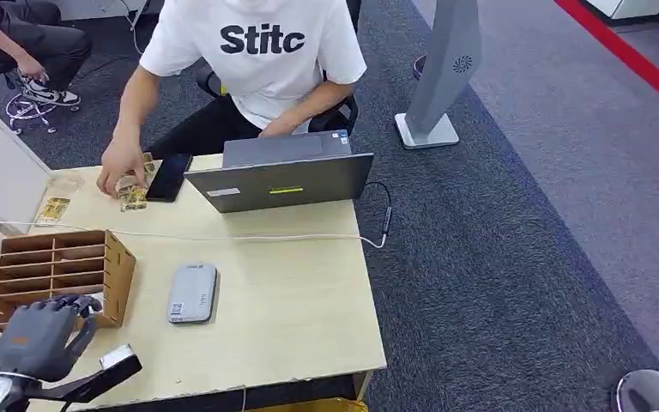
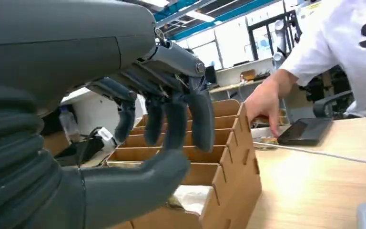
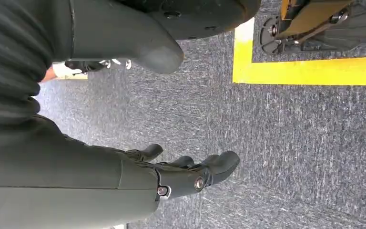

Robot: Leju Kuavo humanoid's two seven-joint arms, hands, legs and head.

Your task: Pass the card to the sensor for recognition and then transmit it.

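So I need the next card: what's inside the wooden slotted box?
The wooden slotted box has a white card-like piece in its nearest slot under the left hand. The far slots look empty; the thumb covers part of the near ones.

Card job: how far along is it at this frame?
Barely begun. Done: nothing visible; the grey sensor on the table has no card on it. In hand: the left hand hovers empty, fingers apart, over the wooden rack. The right hand hangs open above the floor. Left: picking a card, presenting it to the sensor and handing it over.
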